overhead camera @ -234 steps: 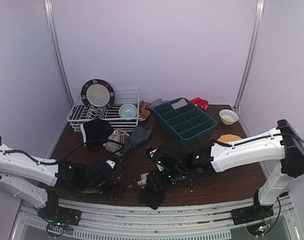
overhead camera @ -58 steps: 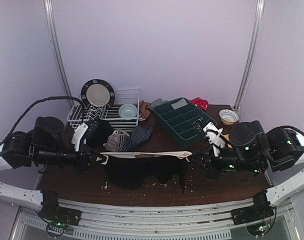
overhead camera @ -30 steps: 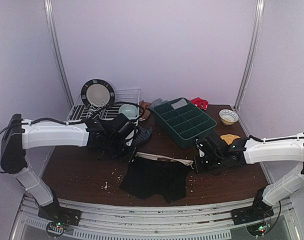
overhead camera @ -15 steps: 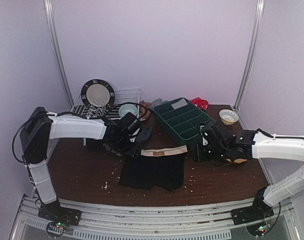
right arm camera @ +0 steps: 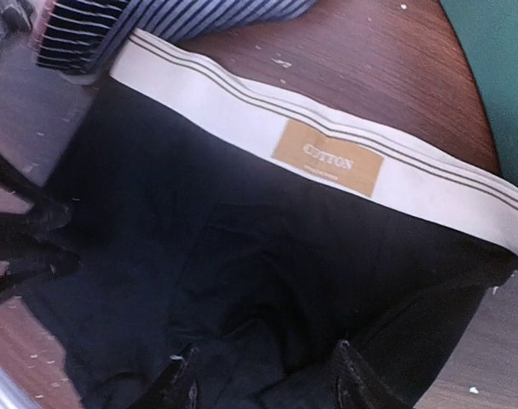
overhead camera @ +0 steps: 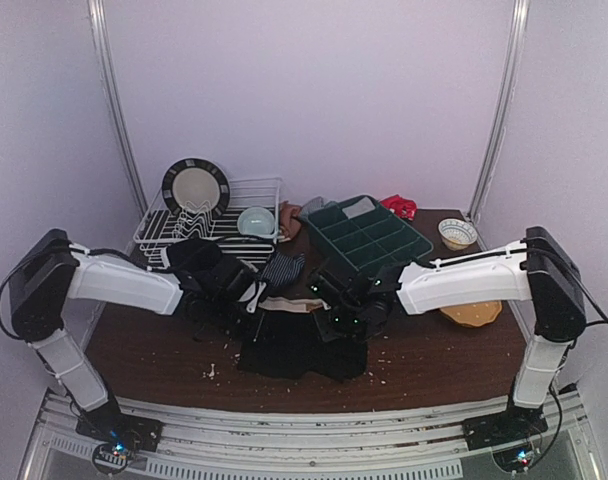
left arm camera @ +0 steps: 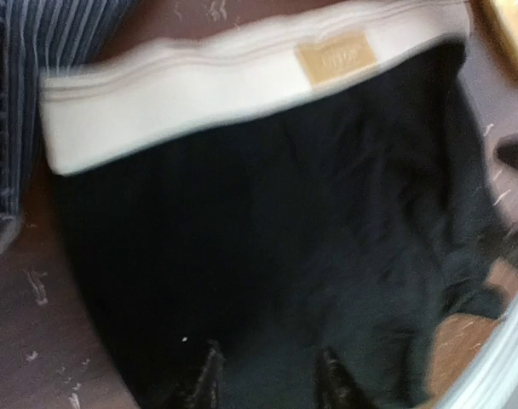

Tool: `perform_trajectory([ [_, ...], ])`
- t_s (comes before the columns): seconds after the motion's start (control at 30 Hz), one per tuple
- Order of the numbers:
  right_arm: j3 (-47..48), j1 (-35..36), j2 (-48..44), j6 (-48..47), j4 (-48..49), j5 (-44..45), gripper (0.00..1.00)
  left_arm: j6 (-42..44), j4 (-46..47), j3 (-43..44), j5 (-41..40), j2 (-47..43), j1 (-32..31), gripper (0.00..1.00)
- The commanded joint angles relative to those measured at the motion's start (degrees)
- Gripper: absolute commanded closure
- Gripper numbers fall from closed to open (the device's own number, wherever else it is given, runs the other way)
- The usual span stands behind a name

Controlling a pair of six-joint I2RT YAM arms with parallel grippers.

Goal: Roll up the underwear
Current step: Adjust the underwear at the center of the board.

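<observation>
A black underwear (overhead camera: 302, 347) with a white waistband (overhead camera: 287, 305) lies spread flat on the brown table (overhead camera: 154, 345). My left gripper (overhead camera: 246, 300) hovers over its left side. In the left wrist view that gripper (left arm camera: 270, 381) is open, its fingertips (left arm camera: 210, 375) apart above the black cloth (left arm camera: 267, 230). My right gripper (overhead camera: 344, 312) is over the right side. It too is open (right arm camera: 267, 381), above the dark cloth (right arm camera: 242, 256) below the tan label (right arm camera: 327, 158). A navy striped underwear (overhead camera: 280, 268) lies just behind, beside more bunched garments (overhead camera: 212, 268).
A white dish rack (overhead camera: 174, 232) with a plate (overhead camera: 195, 187) and a pale bowl (overhead camera: 255, 221) stands at the back left. A green compartment tray (overhead camera: 369, 240) is at the back middle, a small bowl (overhead camera: 457, 233) and a yellow dish (overhead camera: 474, 313) to the right. Crumbs dot the table.
Both grippers let go of the waistband ends and opened. They have since moved inward over the black underwear, which now lies flat on the table.
</observation>
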Motion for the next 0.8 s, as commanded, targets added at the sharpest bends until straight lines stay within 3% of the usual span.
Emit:
perform_trajectory([
  [0.0, 1.42, 2.06, 2.47, -0.82, -7.15, 6.61, 0.48, -4.40, 9.88, -2.22, 5.83, 5.19, -0.24, 0.73],
  [0.17, 0.16, 2.91, 4.35, 1.24, -8.92, 8.51, 0.48, -5.20, 11.73, -4.29, 4.54, 7.27, -0.27, 0.79],
  [0.5, -2.47, 2.96, 5.75, 3.85, -9.82, 8.30, 0.65, -4.74, 11.09, -5.99, 4.14, 6.81, -0.29, 0.82],
  [0.7, -4.71, 2.88, 3.58, 4.74, -8.61, 8.95, 1.00, -4.34, 9.95, -6.76, 3.82, 5.26, -0.24, 0.83],
  [0.77, -7.40, 2.99, -0.36, 5.47, -6.63, 9.66, 1.00, -4.11, 9.59, -6.92, 4.11, 4.95, -0.22, 0.84],
])
